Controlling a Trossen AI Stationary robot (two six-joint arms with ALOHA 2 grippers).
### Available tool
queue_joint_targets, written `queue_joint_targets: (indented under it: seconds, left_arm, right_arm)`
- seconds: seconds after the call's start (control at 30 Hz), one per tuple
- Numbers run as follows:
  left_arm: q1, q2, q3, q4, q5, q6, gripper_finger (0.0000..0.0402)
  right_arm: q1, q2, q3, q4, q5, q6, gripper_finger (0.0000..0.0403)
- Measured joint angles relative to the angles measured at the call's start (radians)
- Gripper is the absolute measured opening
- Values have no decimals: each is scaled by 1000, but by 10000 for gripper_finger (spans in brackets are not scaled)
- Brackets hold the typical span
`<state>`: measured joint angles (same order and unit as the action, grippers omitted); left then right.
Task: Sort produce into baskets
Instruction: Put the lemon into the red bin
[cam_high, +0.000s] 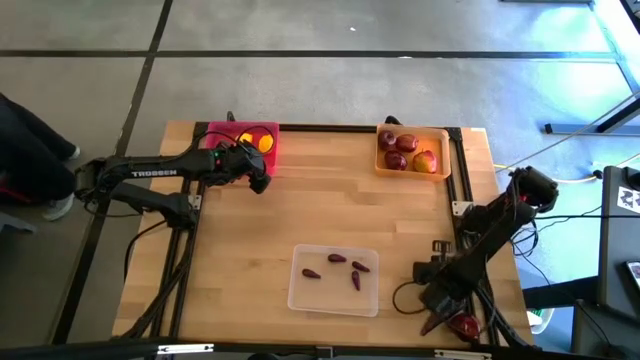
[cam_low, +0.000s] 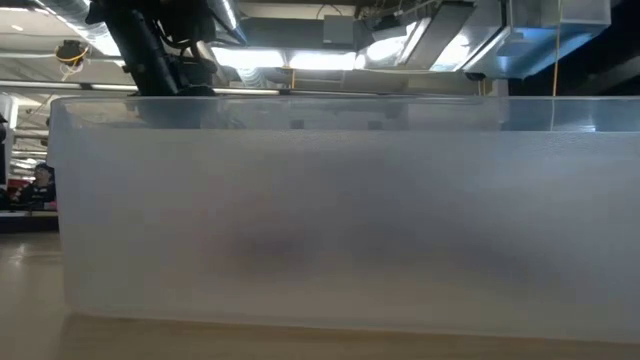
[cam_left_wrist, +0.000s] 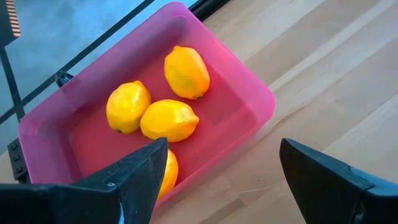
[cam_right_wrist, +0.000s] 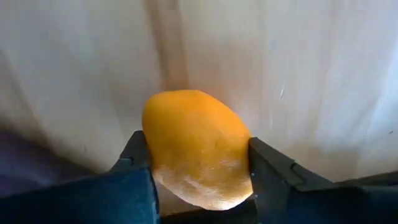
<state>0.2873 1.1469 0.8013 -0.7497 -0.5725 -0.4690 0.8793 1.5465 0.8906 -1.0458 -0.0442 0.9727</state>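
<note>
My left gripper (cam_high: 257, 172) (cam_left_wrist: 221, 162) is open and empty, hovering over the near right corner of the pink tray (cam_high: 215, 133) (cam_left_wrist: 249, 93) at the table's far left. Several yellow lemons (cam_left_wrist: 169, 119) lie in that tray. My right gripper (cam_high: 450, 322) (cam_right_wrist: 196, 155) is at the table's near right corner, shut on a yellow-orange fruit (cam_right_wrist: 193, 146). The orange tray (cam_high: 441, 170) at the far right holds several red fruits (cam_high: 398, 160). The clear tray (cam_high: 305, 290) near the front holds several dark purple pods (cam_high: 336, 258). My right gripper pinches the yellow-orange fruit between its two fingers, one finger (cam_right_wrist: 134, 158) on each of two opposite sides (cam_right_wrist: 239, 155) of its body. The fruit fills the gap between them. Whether it rests on the table or is lifted clear, I cannot tell.
Bare wooden tabletop (cam_high: 330, 205) lies between the three trays. The clear tray's wall (cam_low: 320, 220) fills the low view, with an arm (cam_low: 150, 50) above it at the left. A black frame rail (cam_high: 330, 128) runs along the table's far edge.
</note>
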Motion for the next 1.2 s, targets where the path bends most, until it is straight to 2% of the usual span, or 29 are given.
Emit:
queue_joint_targets:
  seconds: [0.13,0.33,0.67,0.93,1.2]
  left_arm:
    - [-27,0,0,14,7,19,306]
    - [-122,0,0,109,12,78,306]
    - [-308,0,0,411,81,158,306]
    - [-405,0,0,656,160,129,306]
    - [-459,26,1,834,175,101,306]
  right_arm:
    - [-74,-22,17,-5,35,-6,118]
    - [-188,-102,113,-71,144,-66,117]
    - [-369,-190,282,-54,489,-230,118]
    - [-451,-190,309,205,668,-532,119]
    - [-510,-177,309,528,707,-824,119]
